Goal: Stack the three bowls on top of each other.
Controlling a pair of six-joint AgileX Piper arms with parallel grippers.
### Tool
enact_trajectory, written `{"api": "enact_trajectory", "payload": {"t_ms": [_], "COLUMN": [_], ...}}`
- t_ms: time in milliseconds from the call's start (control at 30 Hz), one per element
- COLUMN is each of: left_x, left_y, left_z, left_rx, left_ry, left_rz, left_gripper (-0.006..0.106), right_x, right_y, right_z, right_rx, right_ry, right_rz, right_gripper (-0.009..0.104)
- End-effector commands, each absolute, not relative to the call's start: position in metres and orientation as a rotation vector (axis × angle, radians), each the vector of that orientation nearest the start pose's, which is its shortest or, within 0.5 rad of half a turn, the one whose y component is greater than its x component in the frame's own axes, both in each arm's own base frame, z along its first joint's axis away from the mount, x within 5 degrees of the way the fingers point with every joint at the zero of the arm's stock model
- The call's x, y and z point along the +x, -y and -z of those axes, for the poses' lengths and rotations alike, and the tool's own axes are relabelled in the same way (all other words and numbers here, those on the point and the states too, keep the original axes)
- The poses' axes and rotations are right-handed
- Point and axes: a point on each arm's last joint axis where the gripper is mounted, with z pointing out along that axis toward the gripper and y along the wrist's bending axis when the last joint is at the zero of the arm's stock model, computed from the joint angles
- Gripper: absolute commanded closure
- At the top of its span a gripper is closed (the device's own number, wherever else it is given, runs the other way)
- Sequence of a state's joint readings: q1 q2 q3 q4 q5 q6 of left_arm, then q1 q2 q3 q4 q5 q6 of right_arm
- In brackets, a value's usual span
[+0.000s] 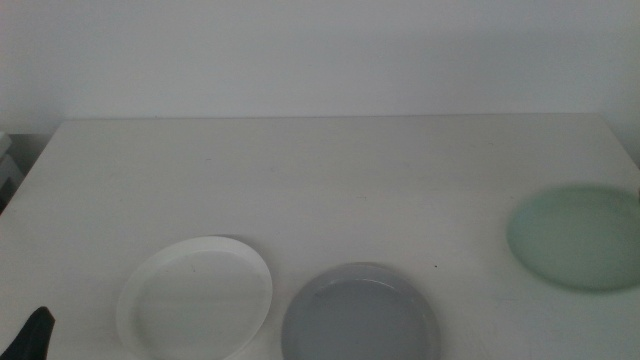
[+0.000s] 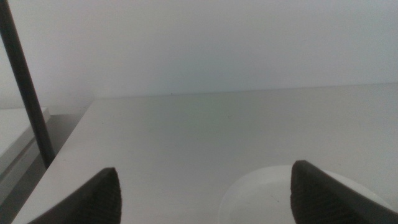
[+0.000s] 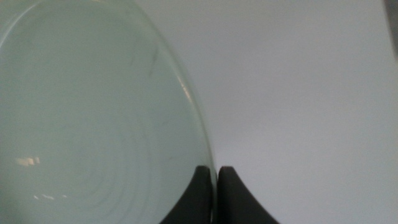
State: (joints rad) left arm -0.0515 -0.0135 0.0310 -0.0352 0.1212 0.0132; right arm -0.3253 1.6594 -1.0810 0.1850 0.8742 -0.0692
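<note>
On table (image 1: 330, 170): one white bowl (image 1: 195, 298), one grey bowl (image 1: 360, 315), one mint bowl (image 1: 575, 238).

The white bowl (image 1: 195, 298) sits flat on the desk (image 1: 330, 180) near its front left, shallow and round with a low rim, empty; the grey bowl (image 1: 360, 315) lies just beside it to the right, close but apart, partly cut by the picture's bottom edge; the pale mint green bowl (image 1: 578, 238) is well apart at the far right, blurred, its rim held between the nearly closed jaws of the right pincer (image 3: 217, 180); none is stacked.
</note>
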Motion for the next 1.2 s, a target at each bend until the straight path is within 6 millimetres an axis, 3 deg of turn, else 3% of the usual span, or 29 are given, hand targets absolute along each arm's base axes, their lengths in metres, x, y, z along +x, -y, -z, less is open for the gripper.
{"api": "enact_trajectory", "payload": {"t_ms": [0,100,200,400,567,800,967,1167], "left_x": [0.055,0.055,0.055,0.055,0.055,0.055,0.055,0.055], "left_y": [0.003,0.003,0.003,0.003,0.003,0.003,0.003,0.003], "left_z": [-0.202,-0.202,-0.202,-0.202,-0.202,-0.202,-0.202,-0.202], "left_rx": [0.010,0.010,0.010,0.010,0.010,0.010,0.010,0.010], "left_ry": [-1.525,-1.525,-1.525,-1.525,-1.525,-1.525,-1.525,-1.525], "left_rz": [0.073,0.073,0.073,0.073,0.073,0.073,0.073,0.073], "left_gripper": [-0.004,-0.004,-0.004,-0.004,-0.004,-0.004,-0.004,-0.004], "right_x": [0.304,0.306,0.303,0.294,0.286,0.279,0.277,0.277], "right_y": [0.067,0.033,-0.008,-0.085,-0.133,-0.162,-0.161,-0.161], "right_z": [-0.269,-0.292,-0.301,-0.299,-0.292,-0.260,-0.234,-0.222], "right_rx": [0.446,0.346,0.210,-0.052,-0.200,-0.326,-0.312,-0.342], "right_ry": [-2.726,-2.699,-2.707,-2.722,-2.714,-2.767,-2.803,-2.822], "right_rz": [-0.173,-0.254,-0.341,-0.449,-0.498,-0.475,-0.449,-0.429], "right_gripper": [0.096,0.096,0.096,0.096,0.096,0.096,0.096,0.096]}}
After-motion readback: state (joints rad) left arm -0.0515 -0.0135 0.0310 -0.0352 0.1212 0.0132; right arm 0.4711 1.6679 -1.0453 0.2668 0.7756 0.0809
